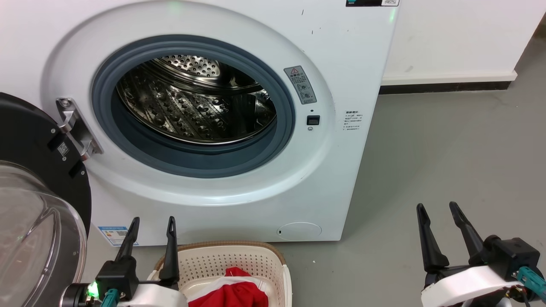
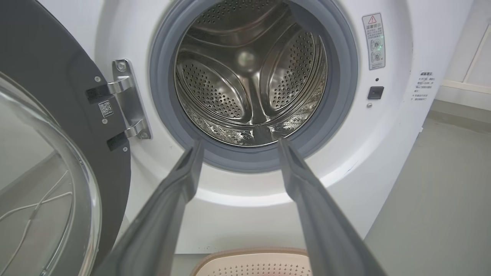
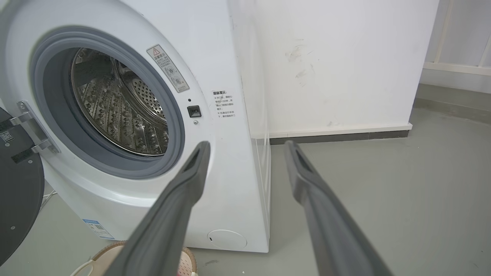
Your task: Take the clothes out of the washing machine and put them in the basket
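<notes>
The white washing machine (image 1: 239, 25) stands with its door (image 1: 30, 204) swung open to the left. Its steel drum (image 1: 196, 102) shows bare metal, also from the left wrist (image 2: 249, 73) and the right wrist (image 3: 119, 103). On the floor in front sits the cream basket (image 1: 239, 260) with red clothes (image 1: 232, 292) trimmed in white inside it. My left gripper (image 1: 152, 221) is open with nothing between its fingers, just left of the basket's rim. My right gripper (image 1: 437, 207) is open and holds nothing, over the floor to the machine's right.
Grey floor (image 1: 448, 162) stretches to the right of the machine as far as a white wall with a dark skirting (image 1: 443, 87). The open door's glass bowl (image 2: 42, 191) bulges out at the left, close to my left arm.
</notes>
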{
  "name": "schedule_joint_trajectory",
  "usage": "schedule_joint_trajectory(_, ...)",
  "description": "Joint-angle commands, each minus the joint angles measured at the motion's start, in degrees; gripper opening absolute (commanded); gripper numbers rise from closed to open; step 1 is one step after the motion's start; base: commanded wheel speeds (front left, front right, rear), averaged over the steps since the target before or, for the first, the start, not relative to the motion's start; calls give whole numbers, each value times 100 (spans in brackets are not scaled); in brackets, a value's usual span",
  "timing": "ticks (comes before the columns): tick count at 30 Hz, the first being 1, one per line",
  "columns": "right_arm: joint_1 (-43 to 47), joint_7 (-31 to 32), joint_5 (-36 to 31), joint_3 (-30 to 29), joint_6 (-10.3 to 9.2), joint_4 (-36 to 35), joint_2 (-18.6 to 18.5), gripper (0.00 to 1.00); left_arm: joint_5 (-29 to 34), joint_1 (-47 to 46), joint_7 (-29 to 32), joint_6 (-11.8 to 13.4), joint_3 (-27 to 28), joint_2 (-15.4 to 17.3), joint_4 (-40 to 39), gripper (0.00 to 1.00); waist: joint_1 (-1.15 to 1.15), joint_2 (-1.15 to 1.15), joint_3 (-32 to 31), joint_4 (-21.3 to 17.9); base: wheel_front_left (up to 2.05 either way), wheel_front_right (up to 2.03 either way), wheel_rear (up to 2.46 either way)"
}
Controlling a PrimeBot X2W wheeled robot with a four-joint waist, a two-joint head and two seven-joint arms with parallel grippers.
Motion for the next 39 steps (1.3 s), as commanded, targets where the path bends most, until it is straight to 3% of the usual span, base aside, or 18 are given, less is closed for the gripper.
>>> schedule_joint_trajectory(1,69,8,-13,6,-2,-17,2,100,-8,-63,-13,33,-6,-1,-39,100,1,0,-8,4,0,0,0)
schedule_joint_trajectory(12,200,49,-40,28,-2,-41,2,100,-43,14,43,99,3,93,-110,100,1,0,-128,51,0,0,0)
schedule_joint_trajectory(13,151,46,-8,21,0,-3,0,0,-50,8,36,91,14,53,-71,0,1,0,-128,50,0,0,0)
schedule_joint_trajectory(16,214,49,23,25,0,152,1,0,-69,81,52,90,18,2,105,0,1,0,-129,51,0,0,0)
schedule_joint_trajectory(39,-118,281,2526,-30,0,489,-124,0,-2611,-204,673,-129,212,-57,283,0,1,0,-94,66,0,0,0)
